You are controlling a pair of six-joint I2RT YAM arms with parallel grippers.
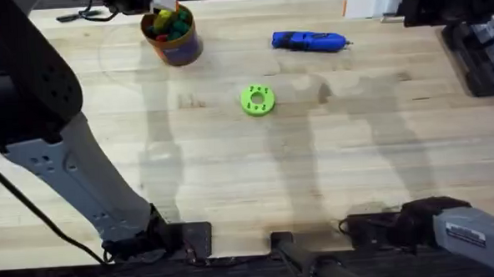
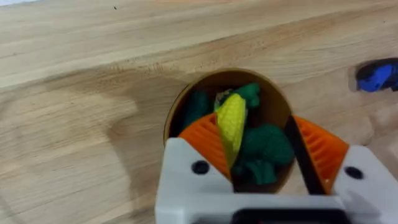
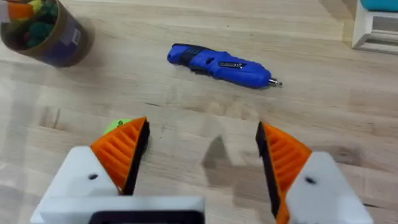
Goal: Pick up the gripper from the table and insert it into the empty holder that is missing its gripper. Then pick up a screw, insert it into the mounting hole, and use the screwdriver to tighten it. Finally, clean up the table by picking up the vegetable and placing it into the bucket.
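Table point(image 1: 331, 160) of pale wood planks, seen from overhead. Left arm point(image 1: 56, 155) rises large and dark from its base at 7 o'clock and reaches toward 11 o'clock, where its white wrist sits over the bucket point(image 1: 172, 35). Right arm point(image 1: 451, 226) rises from its base at 5 o'clock and reaches round toward 1 o'clock. Screwdriver point(image 1: 308, 41), bright blue, lies flat near 1 o'clock with its metal tip pointing toward 3 o'clock, well apart from both grippers. Bucket, orange-brown with a blue lower band, stands upright and holds green and other coloured toy pieces. Lime-green round disc point(image 1: 257, 100) with holes lies near the table's middle, between bucket and screwdriver but closer to the bases. Left gripper point(image 2: 264, 155) hangs directly above the bucket mouth, orange ribbed pads spread wide; the vegetable point(image 2: 231, 124), yellow corn-like with green at its end, stands between them over the bucket, contact with the pads unclear. Right gripper point(image 3: 202, 155) hovers over bare wood, pads wide apart, holding nothing.
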